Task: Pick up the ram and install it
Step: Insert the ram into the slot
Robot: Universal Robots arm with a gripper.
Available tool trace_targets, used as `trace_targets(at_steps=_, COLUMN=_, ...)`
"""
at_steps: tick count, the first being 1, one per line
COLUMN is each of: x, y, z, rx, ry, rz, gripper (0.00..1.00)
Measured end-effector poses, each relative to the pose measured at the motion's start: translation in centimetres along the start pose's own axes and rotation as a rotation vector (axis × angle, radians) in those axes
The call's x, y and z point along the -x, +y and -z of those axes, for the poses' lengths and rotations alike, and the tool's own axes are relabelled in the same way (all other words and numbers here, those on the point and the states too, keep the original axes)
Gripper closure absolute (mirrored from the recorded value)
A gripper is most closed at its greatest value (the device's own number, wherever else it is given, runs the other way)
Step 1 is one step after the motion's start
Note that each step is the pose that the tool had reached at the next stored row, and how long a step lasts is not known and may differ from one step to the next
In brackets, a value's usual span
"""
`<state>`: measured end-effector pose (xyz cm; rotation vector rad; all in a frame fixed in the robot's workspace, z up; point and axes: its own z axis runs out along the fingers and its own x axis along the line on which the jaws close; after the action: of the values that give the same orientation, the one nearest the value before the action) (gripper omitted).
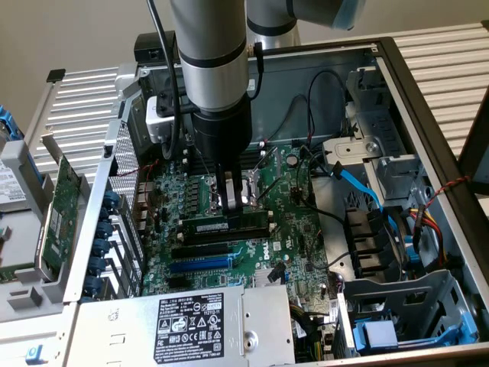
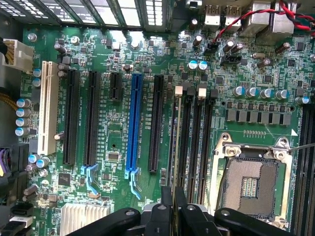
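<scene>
the arm reaches down into the open computer case (image 1: 428, 115), and its gripper (image 1: 233, 205) sits low over the green motherboard (image 1: 306, 229), about in the middle of the board. the claw is clamped on the ram (image 1: 221, 227). in the wrist view the two black fingers (image 2: 167, 199) press in from either side of the stick's thin top edge, with the gripper (image 2: 173, 204) centred on it.

the ram stands on its long edge, in line with the black memory slots (image 1: 229, 241). its white label faces the power supply (image 1: 191, 325) at the near end of the case. from the wrist view the ram (image 2: 176, 142) is seen edge-on, a narrow pale strip running along the first of the memory slots (image 2: 197, 137), on the side toward the expansion slots, with a white clip at its far end. i cannot tell whether it is pushed fully home.

just beside the memory slots lies the bare cpu socket (image 2: 251, 184) in its metal frame. on the other side of the ram run the long black expansion slots, one blue slot (image 2: 133, 123) among them and a white slot (image 2: 47, 108) farther out.

at the exterior view's left, outside the case, a green expansion card (image 1: 57, 218) stands upright. toward the exterior view's right a blue cable (image 1: 359, 187) curves down past the drive bays.
</scene>
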<state>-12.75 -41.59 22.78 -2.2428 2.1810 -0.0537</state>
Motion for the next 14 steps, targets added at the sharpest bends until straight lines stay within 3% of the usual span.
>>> trace_targets(at_steps=14, x=-0.01, y=0.0, z=0.18, rx=-0.001, ry=0.0002, rz=0.0, gripper=0.86)
